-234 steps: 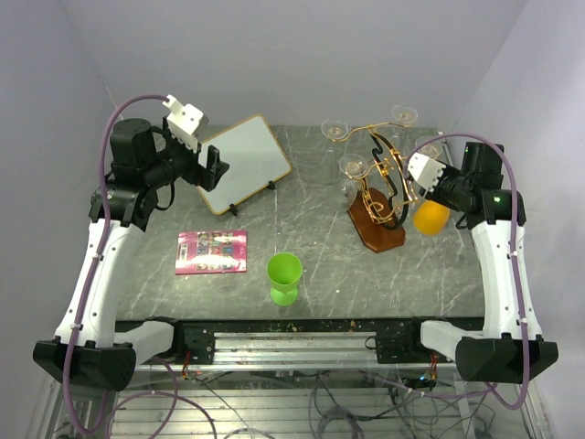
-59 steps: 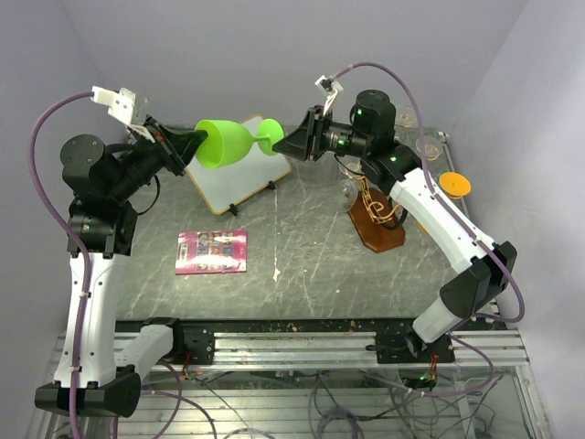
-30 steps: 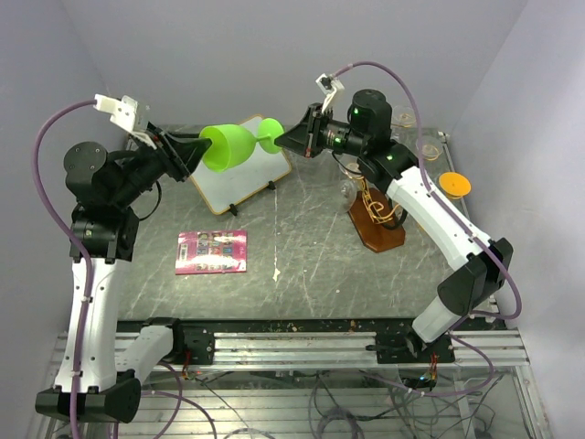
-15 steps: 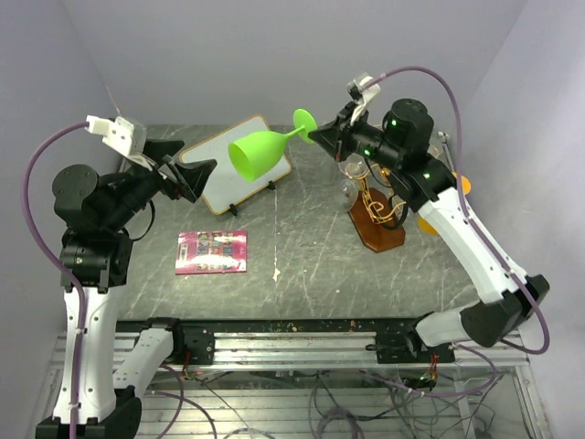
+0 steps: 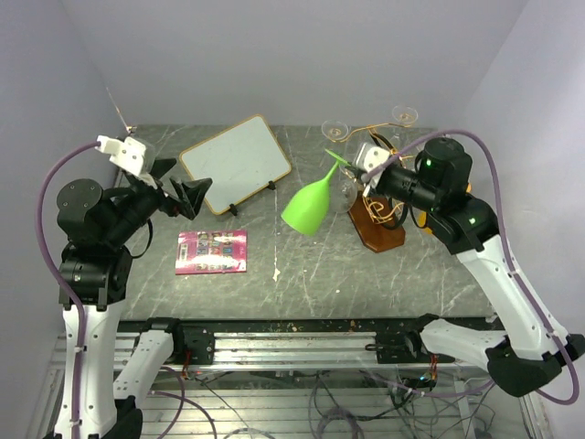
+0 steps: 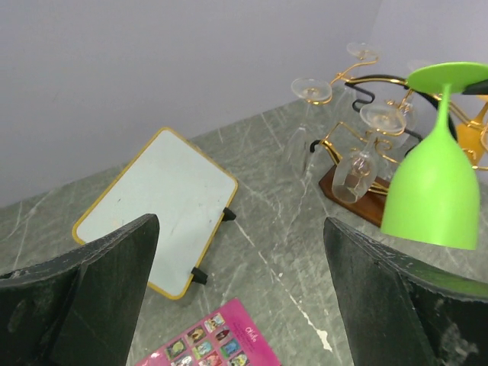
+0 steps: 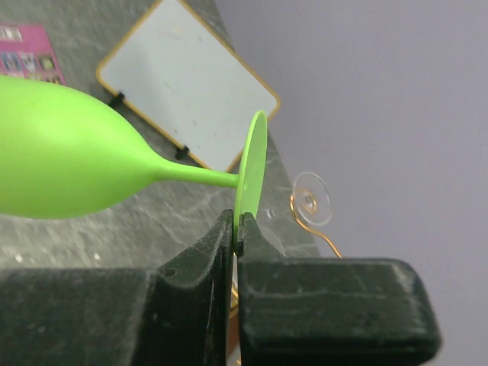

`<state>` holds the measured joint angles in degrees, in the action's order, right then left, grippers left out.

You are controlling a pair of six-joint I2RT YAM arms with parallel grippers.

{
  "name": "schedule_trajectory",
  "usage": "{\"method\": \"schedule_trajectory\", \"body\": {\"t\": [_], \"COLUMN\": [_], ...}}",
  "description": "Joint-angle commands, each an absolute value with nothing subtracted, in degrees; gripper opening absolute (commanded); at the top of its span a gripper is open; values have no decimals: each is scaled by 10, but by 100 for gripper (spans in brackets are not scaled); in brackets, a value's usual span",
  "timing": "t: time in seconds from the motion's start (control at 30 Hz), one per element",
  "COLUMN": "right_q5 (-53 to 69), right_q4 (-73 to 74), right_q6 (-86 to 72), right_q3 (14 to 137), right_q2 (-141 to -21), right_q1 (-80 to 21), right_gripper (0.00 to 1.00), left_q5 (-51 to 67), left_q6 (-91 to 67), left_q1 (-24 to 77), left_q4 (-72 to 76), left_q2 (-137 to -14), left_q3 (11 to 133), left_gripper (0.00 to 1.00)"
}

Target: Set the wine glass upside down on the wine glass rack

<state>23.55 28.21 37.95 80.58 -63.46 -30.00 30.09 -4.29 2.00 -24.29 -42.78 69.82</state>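
The green wine glass point(image 5: 307, 207) hangs in the air just left of the wine glass rack point(image 5: 377, 234), tilted with its bowl down-left and its foot up-right. My right gripper point(image 5: 353, 168) is shut on the rim of the glass's foot point(image 7: 252, 171), the disc pinched between its pads point(image 7: 225, 236). The bowl point(image 7: 61, 171) sticks out to the left of the jaws. My left gripper point(image 5: 182, 183) stands open and holds nothing, well left of the glass, above the whiteboard's near corner. In the left wrist view the glass point(image 6: 433, 191) hangs in front of the rack point(image 6: 364, 204).
Clear glasses point(image 5: 335, 130) hang upside down on the rack's gold arms. A white board with a yellow frame point(image 5: 236, 162) lies at the back left. A pink card point(image 5: 211, 251) lies in front of it. A small white scrap point(image 5: 277, 273) lies mid-table.
My left gripper opened, let go of the glass's bowl and drew back to the left. My right arm swung the glass right and down to the rack, the bowl tipping downward.
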Motion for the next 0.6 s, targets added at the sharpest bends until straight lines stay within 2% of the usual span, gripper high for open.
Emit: {"method": "schedule_trajectory", "body": {"t": [0.0,0.57], "right_q5": [196,112], "right_q4": [347,371], "right_q6": [539,637], "right_q3": [778,736], "right_q2": [-603,-589], "right_q1": [-294,-292], "right_gripper": [0,0], "left_q5": [282,329], "left_q6": [-4,23], "left_q1": [16,16], "left_q4": [-279,-296], "left_q2": [-425,-447], "left_q3": [697,688], "left_gripper": [99,99]}}
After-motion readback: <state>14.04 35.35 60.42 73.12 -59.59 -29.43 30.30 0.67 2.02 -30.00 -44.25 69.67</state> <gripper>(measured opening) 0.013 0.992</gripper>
